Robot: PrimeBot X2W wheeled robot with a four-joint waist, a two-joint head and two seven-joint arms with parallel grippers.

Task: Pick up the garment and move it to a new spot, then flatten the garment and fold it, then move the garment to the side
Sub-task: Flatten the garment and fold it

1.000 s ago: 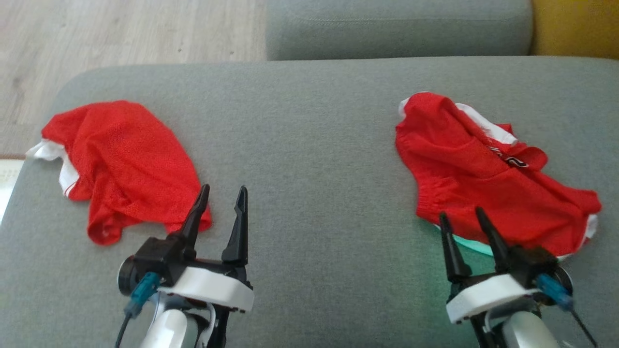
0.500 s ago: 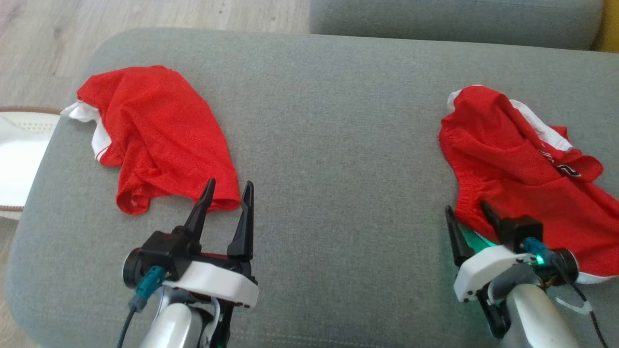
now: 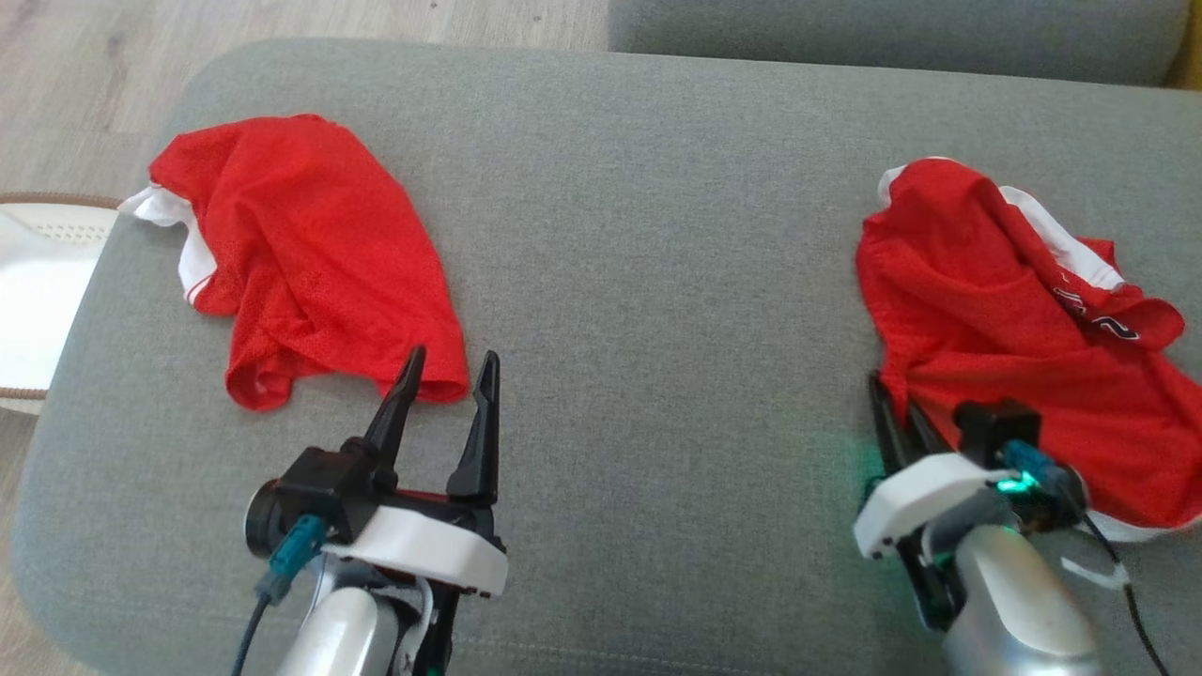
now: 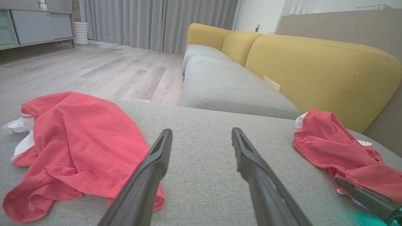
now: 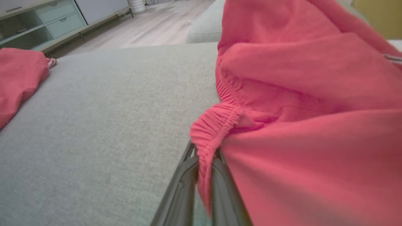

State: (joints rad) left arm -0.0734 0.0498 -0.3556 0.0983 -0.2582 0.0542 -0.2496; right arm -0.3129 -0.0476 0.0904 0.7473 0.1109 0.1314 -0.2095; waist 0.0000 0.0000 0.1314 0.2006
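- The crumpled red mesh garment with white trim and an elastic waistband (image 3: 1014,319) lies bunched, not flattened, on the right end of the wide grey fabric seat cushion (image 3: 657,207).
- The right gripper (image 3: 892,399) sits at the near right part of the cushion. Its two dark fingers are drawn narrow onto the garment's gathered waistband edge. In the right wrist view the red elastic hem is pinched between the jaws.
- Step in hand, as judged: the grasp that opens the pick-up. The bulk of the cloth rests on the cushion, so the lift is not yet done.
- Next move, as judged: raise the gripper until the trailing cloth clears the cushion surface, then carry it toward the bare middle of the cushion. The hold is at one point on the hem, so the cloth will hang and could slip if the bite is shallow.
- The left gripper (image 3: 451,361) is over the near left part of the cushion, fingers spread wide and holding nothing.
- A second red mesh garment with white trim (image 3: 310,253) lies at the cushion's left end, just beside the left fingertips.
- Pale wooden flooring (image 3: 94,56) lies beyond the cushion's far left corner.
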